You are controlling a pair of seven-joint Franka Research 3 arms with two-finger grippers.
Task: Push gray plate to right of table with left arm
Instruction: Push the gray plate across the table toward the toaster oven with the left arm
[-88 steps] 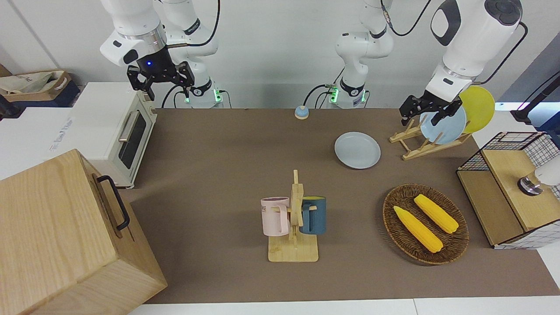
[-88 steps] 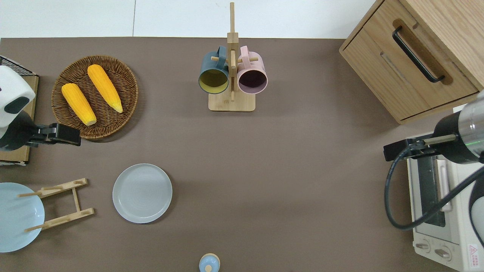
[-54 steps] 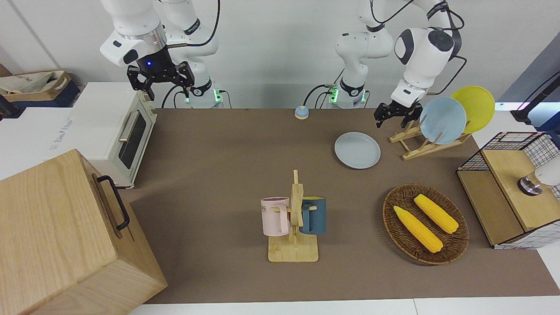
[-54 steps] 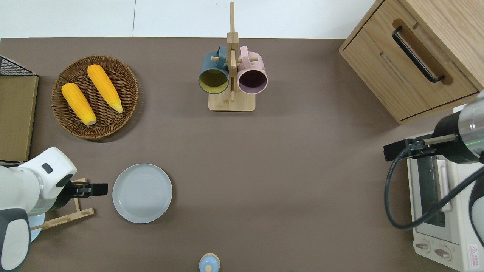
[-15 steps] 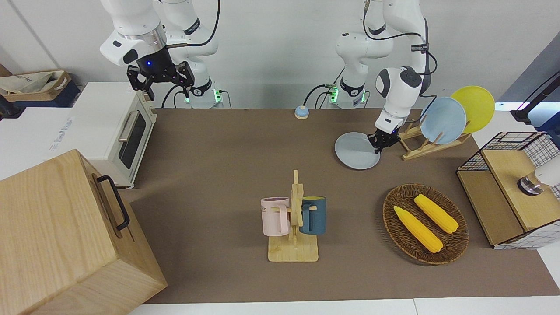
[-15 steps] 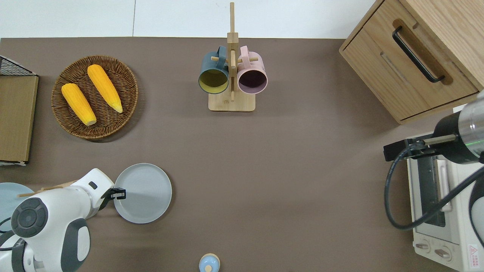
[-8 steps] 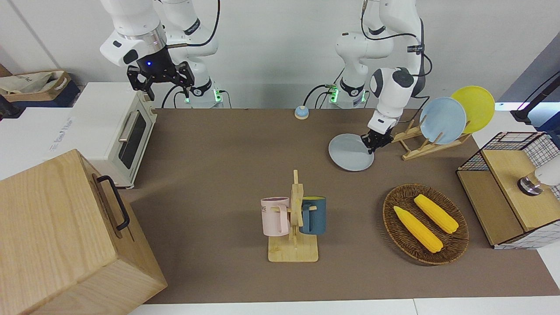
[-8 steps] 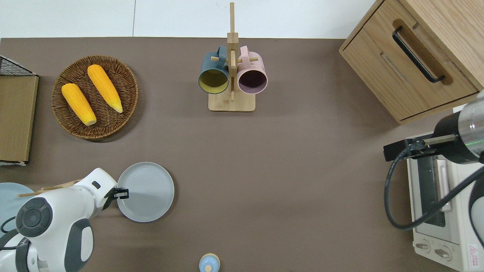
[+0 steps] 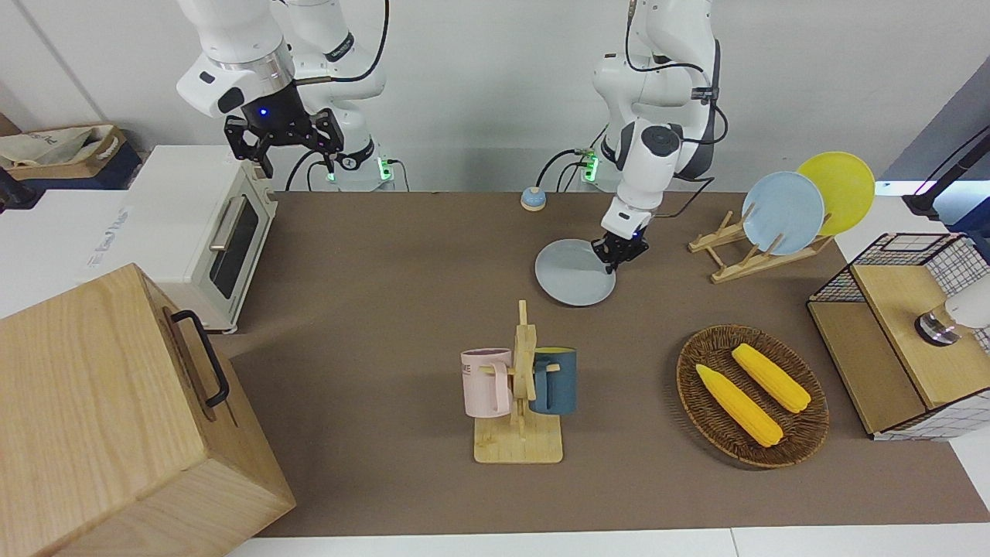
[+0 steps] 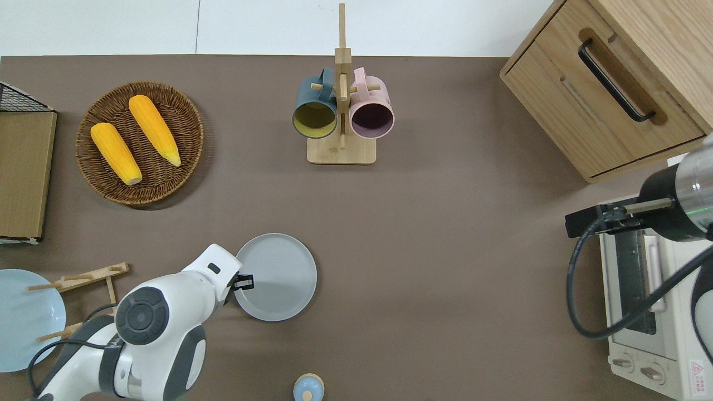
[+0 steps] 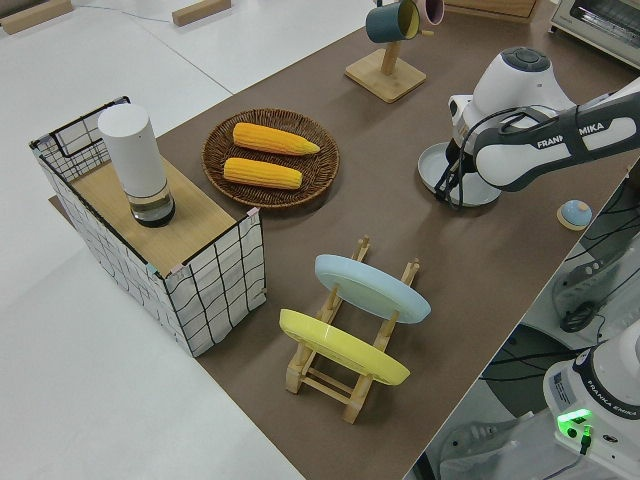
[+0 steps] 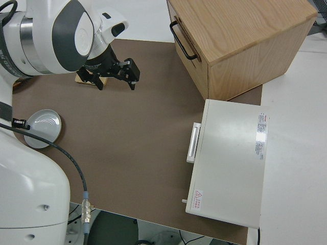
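The gray plate [image 9: 575, 272] [image 10: 276, 277] [image 11: 432, 165] [image 12: 43, 128] lies flat on the brown table [image 9: 387, 271] [image 10: 445, 250], nearer to the robots than the mug rack. My left gripper [image 9: 619, 255] [image 10: 245, 282] [image 11: 450, 190] is low at the table top and touches the plate's rim on the side toward the left arm's end. The white forearm covers the table beside the plate in the overhead view. My right gripper [image 9: 298, 162] [image 12: 116, 84] is parked and open.
A mug rack [image 9: 520, 387] [image 10: 341, 111] with two mugs stands mid-table. A wicker basket [image 9: 804, 433] [image 10: 184, 111] of corn, a plate rack [image 9: 742, 259] with a light blue and a yellow plate, a bell [image 9: 532, 199], a toaster oven [image 9: 201, 224] and a wooden cabinet [image 9: 116, 418] are also here.
The left arm came down from over the plate rack to the plate's rim. Since then it has slid the plate toward the right arm's end, most of it in the last half second.
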